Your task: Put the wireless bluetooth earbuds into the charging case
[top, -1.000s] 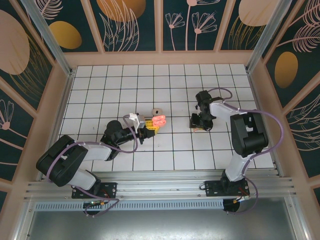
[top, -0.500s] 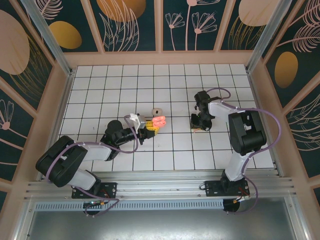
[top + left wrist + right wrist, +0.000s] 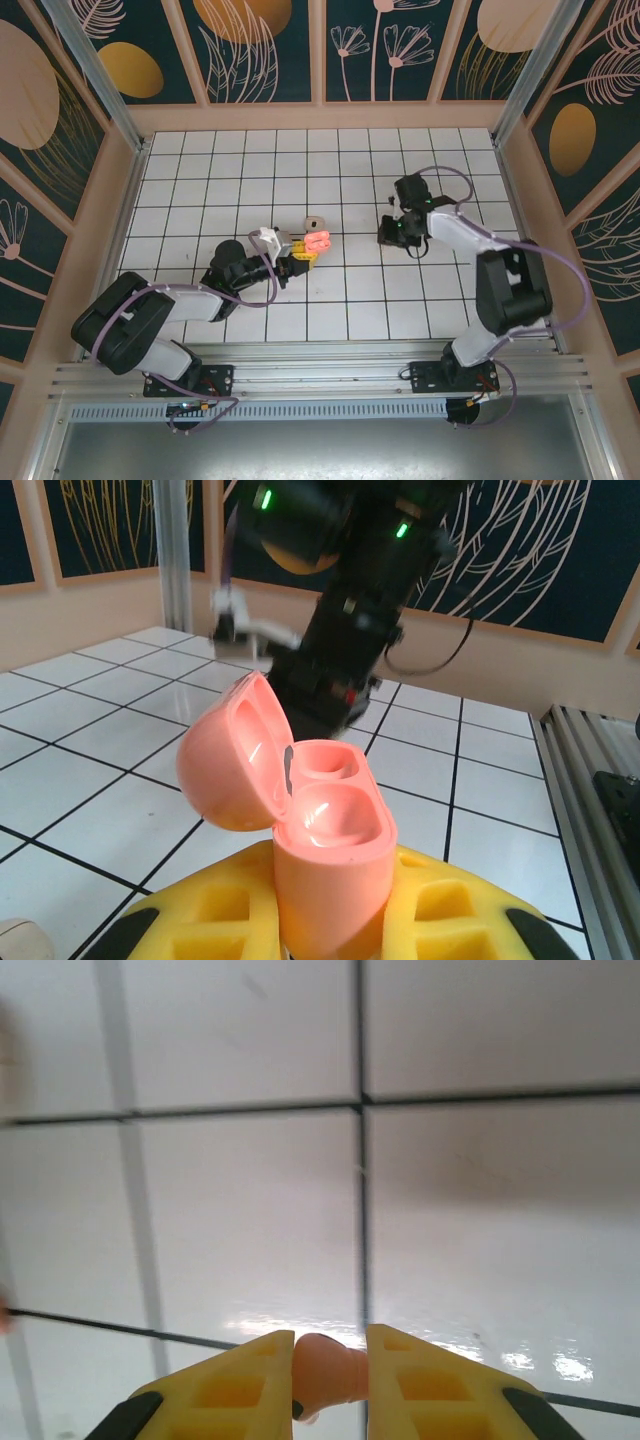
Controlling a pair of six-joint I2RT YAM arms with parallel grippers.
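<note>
Since the earlier frame, the right arm's elbow has swung out toward the right edge of the overhead view. The right gripper (image 3: 393, 232) has shifted slightly up the frame, right of centre.

The pinkish earbud (image 3: 328, 1372) sits at the bottom centre of the right wrist view. It is clamped between the two yellow fingers (image 3: 230, 1388) of the right gripper (image 3: 330, 1342). The jaws are closed on it, with only the bud's width between them. White tile and dark grout lines lie blurred beyond it.

The charging case (image 3: 325, 825) is pink and occupies the centre of the left wrist view. Its lid is swung open to the left and two wells are exposed. The left gripper (image 3: 330, 920) is clamped on the lower body of the case, with a yellow finger (image 3: 445, 910) on each side. From overhead, the charging case (image 3: 318, 241) lies just left of centre, at the tip of the left gripper (image 3: 305, 250).

A small beige block (image 3: 313, 222) rests on the tiled table (image 3: 200, 180) just above the case, apart from both grippers.
</note>
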